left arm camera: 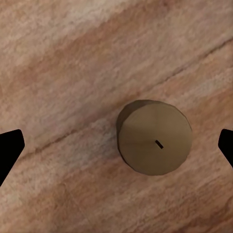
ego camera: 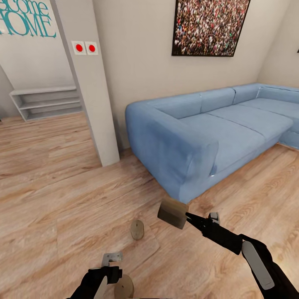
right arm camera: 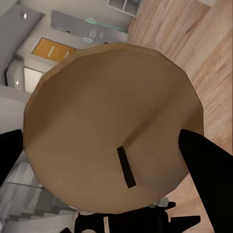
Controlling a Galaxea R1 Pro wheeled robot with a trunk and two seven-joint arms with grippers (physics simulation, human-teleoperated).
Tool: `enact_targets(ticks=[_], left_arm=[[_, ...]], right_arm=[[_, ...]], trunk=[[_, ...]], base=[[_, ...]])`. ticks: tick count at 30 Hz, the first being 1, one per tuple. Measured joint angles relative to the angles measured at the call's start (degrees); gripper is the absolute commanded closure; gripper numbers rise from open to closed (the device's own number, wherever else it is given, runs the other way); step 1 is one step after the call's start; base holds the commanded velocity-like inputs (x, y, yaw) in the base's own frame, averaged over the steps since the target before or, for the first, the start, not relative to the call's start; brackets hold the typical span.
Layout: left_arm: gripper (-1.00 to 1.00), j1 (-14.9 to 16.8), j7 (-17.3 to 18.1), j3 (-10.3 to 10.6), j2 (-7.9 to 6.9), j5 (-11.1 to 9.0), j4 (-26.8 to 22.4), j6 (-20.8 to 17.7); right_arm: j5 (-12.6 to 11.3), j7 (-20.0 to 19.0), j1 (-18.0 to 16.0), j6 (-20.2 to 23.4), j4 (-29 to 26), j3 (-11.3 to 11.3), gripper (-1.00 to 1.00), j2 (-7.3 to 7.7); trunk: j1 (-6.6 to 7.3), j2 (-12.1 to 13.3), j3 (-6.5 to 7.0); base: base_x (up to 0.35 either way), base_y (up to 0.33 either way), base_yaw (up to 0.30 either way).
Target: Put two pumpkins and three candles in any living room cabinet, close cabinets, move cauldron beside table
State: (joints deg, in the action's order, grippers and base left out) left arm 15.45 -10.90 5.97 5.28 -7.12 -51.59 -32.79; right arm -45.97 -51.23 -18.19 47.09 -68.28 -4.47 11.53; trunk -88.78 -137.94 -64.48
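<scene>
Candle (ego camera: 124, 286) stands on wood floor (ego camera: 50, 199) right under left gripper (ego camera: 109, 270); from left wrist camera, same candle (left arm camera: 154, 137) sits between wide-open black fingertips (left arm camera: 8, 150), not touched. Second candle (ego camera: 137, 229) stands on floor a bit further on, between both arms. Right gripper (ego camera: 187, 216) holds third candle (ego camera: 172, 212) up off floor, tilted; close up, fingers (right arm camera: 206, 165) press candle's flat wick end (right arm camera: 111, 131). Blue sofa (ego camera: 207, 133) beyond. White pillar (ego camera: 89, 83), low shelf (ego camera: 45, 101), crowd picture (ego camera: 209, 25) on far wall
</scene>
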Motion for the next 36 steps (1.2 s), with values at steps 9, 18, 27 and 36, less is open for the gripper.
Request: enact_targets(ticks=[9, 18, 27, 36], left_arm=[[-1.0, 0.01, 0.0, 0.02, 0.04, 0.0, 0.12, 0.04], [-1.0, 0.01, 0.04, 0.17, 0.08, -0.08, 1.17, 2.73], [-1.0, 0.01, 0.1, 0.19, 0.15, -0.09, 1.32, 2.82], [-1.0, 0.01, 0.15, 0.2, 0.39, -0.09, 1.32, 2.57]], right_arm=[[0.04, 0.38, 0.0, -0.19, 0.07, 0.08, 1.0, -0.58], [0.09, 1.57, 0.0, -0.36, 0.23, 0.08, 1.0, -1.48], [0.06, 1.66, 0.0, -0.37, 0.47, 0.08, 1.0, -1.86], [0.06, 1.66, 0.0, -0.45, 0.52, 0.08, 1.0, -1.86]], trunk=[[-1.98, -3.61, -1.62], [-3.03, -5.36, -3.43], [-3.05, -5.37, -3.66], [-3.05, -5.37, -3.66]], base=[[0.0, 0.0, 0.0], [0.0, 0.0, 0.0], [0.0, 0.0, 0.0], [0.0, -0.096, 0.0]])
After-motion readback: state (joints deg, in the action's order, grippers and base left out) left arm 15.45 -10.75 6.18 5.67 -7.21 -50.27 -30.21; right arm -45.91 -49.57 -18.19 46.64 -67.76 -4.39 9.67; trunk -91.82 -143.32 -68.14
